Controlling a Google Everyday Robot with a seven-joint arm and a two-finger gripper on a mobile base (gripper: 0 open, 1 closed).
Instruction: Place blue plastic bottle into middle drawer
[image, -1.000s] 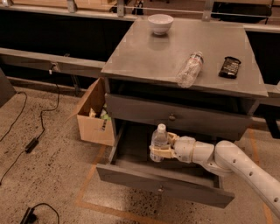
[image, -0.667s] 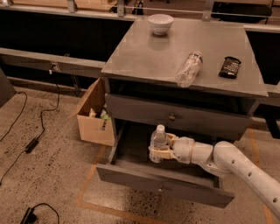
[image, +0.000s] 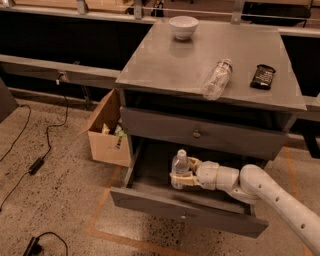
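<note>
The blue plastic bottle is a clear bottle with a white cap. It stands upright inside the pulled-out middle drawer, near the tray's left half. My gripper reaches in from the right on a white arm. It is shut around the bottle's lower body, and its tan fingers hide the label. I cannot tell whether the bottle's base touches the drawer floor.
The drawer with the taller front panel is shut just above the bottle. On the cabinet top lie a smaller clear bottle, a white bowl and a black object. A cardboard box and cables are on the left floor.
The gripper and the bottle have sunk slightly into the open drawer. Nothing else has moved.
</note>
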